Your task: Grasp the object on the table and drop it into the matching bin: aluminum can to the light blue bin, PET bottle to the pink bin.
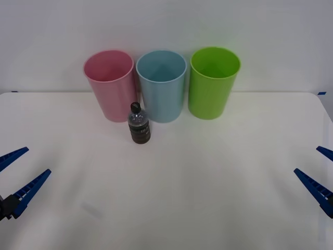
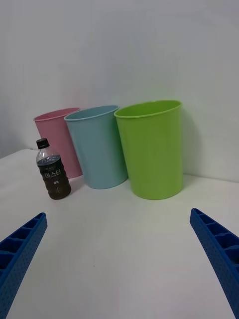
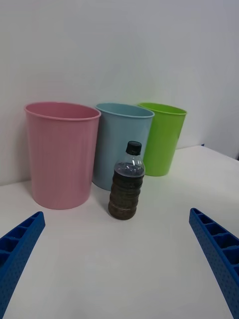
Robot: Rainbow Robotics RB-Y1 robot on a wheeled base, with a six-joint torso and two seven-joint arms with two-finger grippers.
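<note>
Bottle waiting, both arms parked wide

The small clear plastic bottle with dark brown contents (image 1: pixel 139 129) stands upright on the white tabletop (image 1: pixel 208 182), at 6 o'clock of the gap between the tall pink bin (image 1: pixel 110 86) and the light blue bin (image 1: pixel 162 86). The left gripper (image 1: pixel 14 179) at 8 o'clock and the right gripper (image 1: pixel 318 174) at 4 o'clock are both spread, holding nothing. Risk: it's close to the bins, so a sloppy reach could topple it or bump a bin.

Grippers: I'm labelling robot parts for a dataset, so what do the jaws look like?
Both the left gripper and the right gripper have two long, bright blue fingers that taper to a point. Their inner faces are ribbed with a row of small square pockets. A bit of black mount shows at the left gripper's base.
</note>
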